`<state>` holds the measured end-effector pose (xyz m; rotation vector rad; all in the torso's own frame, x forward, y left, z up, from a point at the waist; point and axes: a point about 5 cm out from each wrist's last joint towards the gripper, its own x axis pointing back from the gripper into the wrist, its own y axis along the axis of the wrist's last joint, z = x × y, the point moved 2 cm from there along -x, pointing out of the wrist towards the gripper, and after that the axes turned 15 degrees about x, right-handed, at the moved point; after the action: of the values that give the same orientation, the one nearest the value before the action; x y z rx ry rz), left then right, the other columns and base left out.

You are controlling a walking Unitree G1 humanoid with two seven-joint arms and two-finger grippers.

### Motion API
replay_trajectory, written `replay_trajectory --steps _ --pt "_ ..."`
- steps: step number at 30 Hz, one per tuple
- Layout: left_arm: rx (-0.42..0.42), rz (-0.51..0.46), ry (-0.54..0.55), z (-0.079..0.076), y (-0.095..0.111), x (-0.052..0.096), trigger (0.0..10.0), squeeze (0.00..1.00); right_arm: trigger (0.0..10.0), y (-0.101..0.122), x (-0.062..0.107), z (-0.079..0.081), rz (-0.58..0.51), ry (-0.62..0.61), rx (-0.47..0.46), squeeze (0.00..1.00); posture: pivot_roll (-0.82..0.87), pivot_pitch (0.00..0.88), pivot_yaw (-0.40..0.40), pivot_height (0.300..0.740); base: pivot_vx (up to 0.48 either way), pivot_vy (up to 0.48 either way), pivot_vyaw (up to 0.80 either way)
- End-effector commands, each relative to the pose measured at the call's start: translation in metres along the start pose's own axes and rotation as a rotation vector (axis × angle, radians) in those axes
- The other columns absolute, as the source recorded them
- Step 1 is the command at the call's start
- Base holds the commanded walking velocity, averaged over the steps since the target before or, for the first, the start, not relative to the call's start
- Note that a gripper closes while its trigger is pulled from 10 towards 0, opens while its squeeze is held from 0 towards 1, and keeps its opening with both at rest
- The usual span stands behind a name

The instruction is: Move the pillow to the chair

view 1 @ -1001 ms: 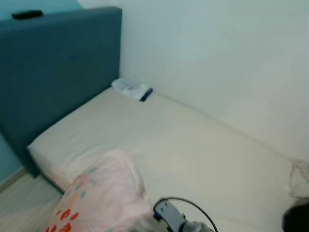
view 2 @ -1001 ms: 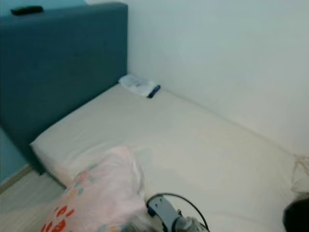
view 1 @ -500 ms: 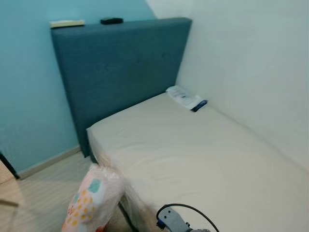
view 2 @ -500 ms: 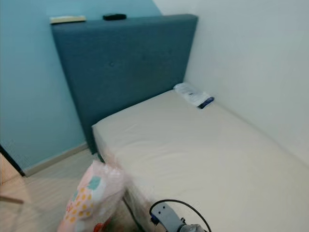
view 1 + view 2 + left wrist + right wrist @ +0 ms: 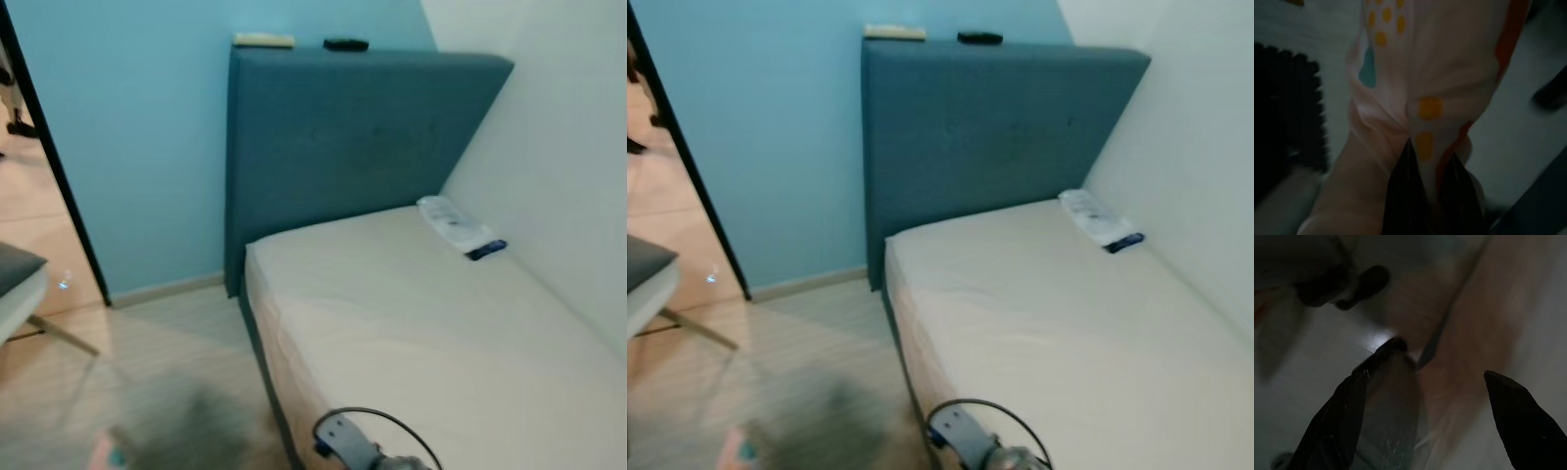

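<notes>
The left hand (image 5: 1431, 196) is clamped on a fold of the one pillow (image 5: 1440, 73), whose pink cloth with yellow, teal and orange spots hangs from its two fingers; a corner of it shows low beside the bed (image 5: 441, 333), above the floor (image 5: 167, 362). The right hand (image 5: 1435, 406) holds nothing, its two fingers wide apart. One chair (image 5: 15, 284) stands at the left near the doorway. Two small items lie atop the headboard (image 5: 362, 137), and one white packet (image 5: 453, 223) lies on the mattress. No writing is readable.
</notes>
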<state>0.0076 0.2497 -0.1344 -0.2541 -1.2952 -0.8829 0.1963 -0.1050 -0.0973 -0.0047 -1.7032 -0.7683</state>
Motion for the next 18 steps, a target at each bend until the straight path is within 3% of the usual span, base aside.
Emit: replay_trajectory --steps 1,15,18 --pt "-0.013 0.018 0.01 0.006 -0.009 0.0 10.0 0.0 10.0 -0.01 0.002 0.001 0.031 0.005 -0.012 0.0 0.17 0.034 -0.168 0.74 0.0 0.0 0.8" --pt "0.014 -0.006 0.011 0.006 -0.003 0.0 10.0 0.0 10.0 -0.01 0.002 0.001 0.03 0.006 -0.017 0.0 0.17 0.044 -0.17 0.74 0.0 0.0 0.8" --pt "0.06 -0.041 0.016 0.006 0.005 -0.001 10.0 0.0 10.0 -0.01 0.002 0.001 0.029 0.005 -0.016 0.0 0.17 0.046 -0.173 0.74 0.0 0.0 0.8"
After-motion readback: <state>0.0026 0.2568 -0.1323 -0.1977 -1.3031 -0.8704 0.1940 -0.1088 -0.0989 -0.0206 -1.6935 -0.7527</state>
